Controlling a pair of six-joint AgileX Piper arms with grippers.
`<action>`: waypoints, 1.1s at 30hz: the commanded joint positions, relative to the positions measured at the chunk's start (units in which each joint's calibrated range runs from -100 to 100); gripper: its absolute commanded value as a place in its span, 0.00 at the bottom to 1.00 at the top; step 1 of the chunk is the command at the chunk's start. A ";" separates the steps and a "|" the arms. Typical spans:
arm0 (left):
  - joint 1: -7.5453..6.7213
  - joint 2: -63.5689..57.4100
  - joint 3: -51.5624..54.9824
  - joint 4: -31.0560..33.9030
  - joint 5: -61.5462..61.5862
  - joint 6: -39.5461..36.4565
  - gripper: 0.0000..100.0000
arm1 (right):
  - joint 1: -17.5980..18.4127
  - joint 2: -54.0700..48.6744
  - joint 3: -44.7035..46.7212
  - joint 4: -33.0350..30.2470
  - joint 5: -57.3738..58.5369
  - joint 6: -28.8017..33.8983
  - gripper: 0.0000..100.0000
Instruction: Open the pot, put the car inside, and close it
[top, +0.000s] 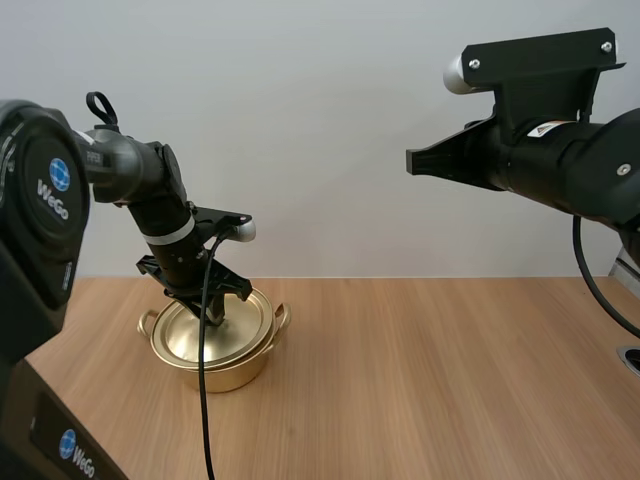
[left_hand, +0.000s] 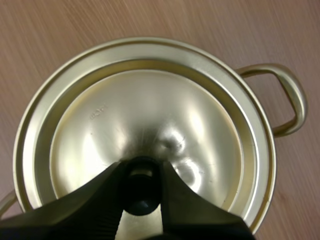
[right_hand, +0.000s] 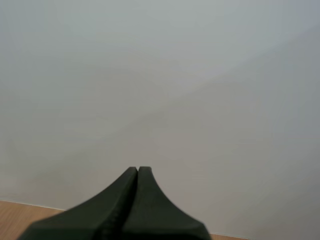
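Observation:
A gold pot (top: 222, 365) with two loop handles stands on the wooden table at the left, its gold lid (top: 205, 328) seated on the rim. My left gripper (top: 213, 313) reaches down onto the middle of the lid. From the left wrist, its fingers (left_hand: 102, 192) pinch the lid's black knob (left_hand: 141, 187) between them, over the shiny lid (left_hand: 145, 125). My right gripper (top: 420, 160) hangs high at the right, far from the pot, its fingers (right_hand: 136, 200) lying together as one dark wedge with nothing in them.
One pot handle (left_hand: 282, 97) sticks out past the rim over bare wood. The tabletop (top: 430, 380) stretches to the right of the pot. A plain pale wall stands behind the table.

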 joint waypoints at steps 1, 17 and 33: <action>0.01 0.05 -0.02 -0.01 -0.10 0.01 0.00 | 0.01 -0.03 0.01 -0.04 0.26 -0.03 0.00; 0.01 1.39 -0.02 -1.25 -0.23 -0.29 0.00 | 0.01 -0.03 0.01 0.08 0.25 -0.03 0.00; 0.01 1.39 -0.02 -1.25 -0.49 0.08 0.00 | 0.01 -0.03 0.01 0.19 0.25 -0.03 0.00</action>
